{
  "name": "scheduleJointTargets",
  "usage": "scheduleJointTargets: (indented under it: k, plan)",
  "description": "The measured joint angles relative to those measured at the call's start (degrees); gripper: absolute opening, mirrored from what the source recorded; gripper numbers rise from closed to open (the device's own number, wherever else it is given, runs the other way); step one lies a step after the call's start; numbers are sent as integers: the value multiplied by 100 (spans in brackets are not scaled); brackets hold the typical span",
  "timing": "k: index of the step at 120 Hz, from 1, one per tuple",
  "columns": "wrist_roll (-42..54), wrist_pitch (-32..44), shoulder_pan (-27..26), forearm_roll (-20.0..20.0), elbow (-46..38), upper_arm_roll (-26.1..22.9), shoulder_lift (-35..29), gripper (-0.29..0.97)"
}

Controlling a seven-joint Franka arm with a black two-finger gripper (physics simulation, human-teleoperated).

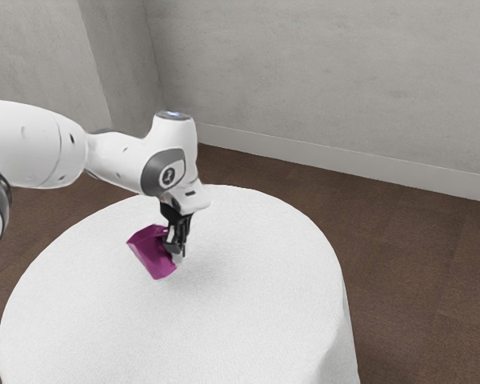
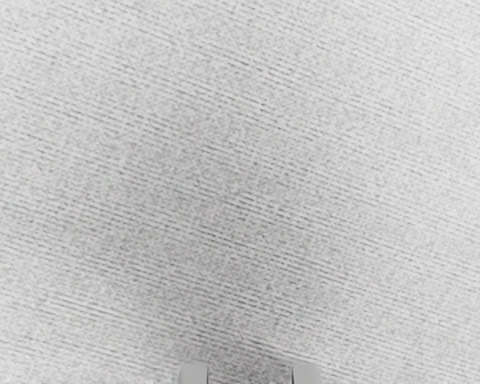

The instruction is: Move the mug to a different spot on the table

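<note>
Round white-clothed tabletop, brown wooden floor, grey walls. The black two-finger pincer clamps a tilted magenta mug. The wrist view adds the cloth weave.

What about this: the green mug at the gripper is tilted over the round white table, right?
No: the mug is magenta, not green, as the exterior view shows. It is tilted at the gripper over the round white table.

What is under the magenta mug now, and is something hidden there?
Under the tilted magenta mug lies the round white cloth-covered table, with a faint shadow. The black end effector grips the mug's rim. Whether the mug's lowest edge touches the table is hidden.
</note>
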Motion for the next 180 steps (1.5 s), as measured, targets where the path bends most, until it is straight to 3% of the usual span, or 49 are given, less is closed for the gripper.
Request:
scheduleJointTargets:
  k: [68,91,110,137,180]
  plan:
    - [-985,11,-244,262,-789,-3,-232,-4]
    - [-1145,53,-238,235,-820,2,-232,34]
    - [-1240,64,-243,217,-819,2,-236,52]
    - [-1389,98,-348,48,-812,-17,-291,62]
    - [-1545,178,-544,-48,-812,-40,-410,67]
